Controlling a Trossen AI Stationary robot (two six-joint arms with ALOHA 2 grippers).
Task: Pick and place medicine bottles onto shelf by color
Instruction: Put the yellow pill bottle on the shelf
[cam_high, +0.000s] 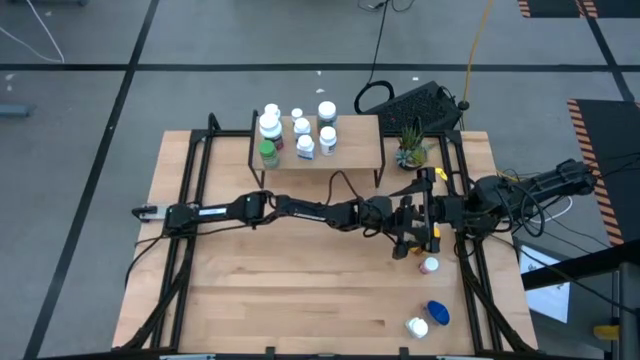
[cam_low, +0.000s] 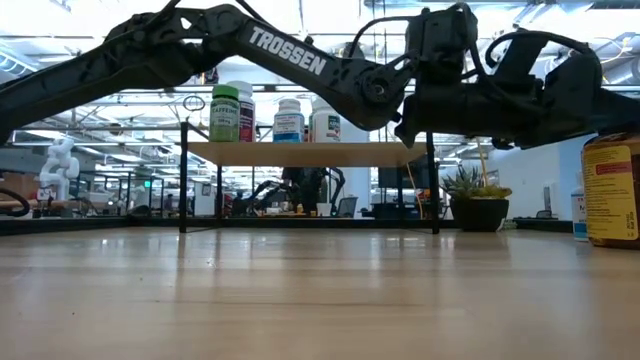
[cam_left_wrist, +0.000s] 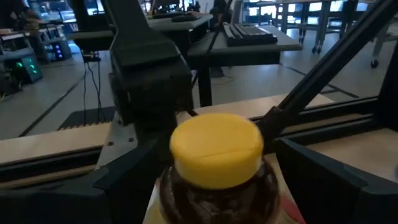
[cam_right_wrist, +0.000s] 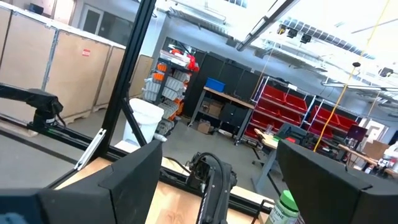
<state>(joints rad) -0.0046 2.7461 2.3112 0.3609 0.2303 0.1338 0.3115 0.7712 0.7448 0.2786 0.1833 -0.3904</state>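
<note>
The large light-wood tabletop (cam_high: 280, 290) fills the overhead picture's centre. At its upper middle stands the low light-wood shelf on thin black legs (cam_high: 350, 135), carrying a cluster of white-capped bottles and one green bottle (cam_high: 268, 153) at its left end. The level view shows that green bottle (cam_low: 224, 113) beside blue-labelled white ones on the board, plus an amber bottle with a yellow label (cam_low: 611, 190) at the right edge.

Both dark arms meet right of centre. Only the left wrist camera shows the left gripper (cam_left_wrist: 214, 180) with its fingers clamped on a dark amber bottle with a yellow cap (cam_left_wrist: 216, 149). The right gripper (cam_right_wrist: 217, 180) stands spread apart, holding nothing.

From above, a pink-labelled white bottle (cam_high: 430, 266), a blue bottle (cam_high: 437, 313) and a white bottle (cam_high: 417, 326) lie at lower right.
</note>
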